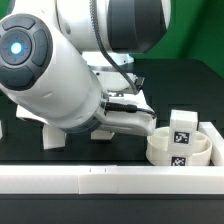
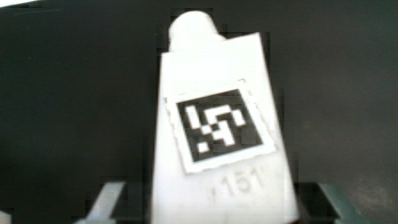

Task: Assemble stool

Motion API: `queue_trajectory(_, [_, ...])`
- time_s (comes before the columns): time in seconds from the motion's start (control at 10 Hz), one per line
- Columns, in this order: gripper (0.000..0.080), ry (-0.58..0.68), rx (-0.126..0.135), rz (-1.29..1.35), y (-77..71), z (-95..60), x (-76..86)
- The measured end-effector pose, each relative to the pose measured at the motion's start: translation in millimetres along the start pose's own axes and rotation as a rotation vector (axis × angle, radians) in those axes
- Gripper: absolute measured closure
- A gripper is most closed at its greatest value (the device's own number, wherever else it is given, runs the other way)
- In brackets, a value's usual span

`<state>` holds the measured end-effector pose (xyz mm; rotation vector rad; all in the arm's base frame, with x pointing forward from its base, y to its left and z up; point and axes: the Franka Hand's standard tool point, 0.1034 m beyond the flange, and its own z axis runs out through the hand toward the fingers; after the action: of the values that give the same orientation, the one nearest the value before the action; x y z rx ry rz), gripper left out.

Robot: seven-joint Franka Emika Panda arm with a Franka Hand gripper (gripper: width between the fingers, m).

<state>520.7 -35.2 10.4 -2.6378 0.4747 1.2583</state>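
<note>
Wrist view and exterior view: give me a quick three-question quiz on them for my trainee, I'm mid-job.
1. True or false: in the wrist view, the tagged leg lies between the two fingers.
2. In the exterior view, where is the round seat?
A. at the exterior view's left, far from everything
B. at the exterior view's right, just behind the border rail
C. lifted high above the arm
3. Fill in: the table under the parts is coloured ___.

Key: 1 true; 2 B; 3 black.
</note>
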Motion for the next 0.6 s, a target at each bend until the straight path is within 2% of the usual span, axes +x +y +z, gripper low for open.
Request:
queue_trajectory(0.4, [0.0474, 0.001, 0.0, -0.002, -0.7, -2.3, -0.9])
queue_trajectory(0.6, [0.0474, 0.019, 0.003, -0.005, -3.9, -15.2, -6.8])
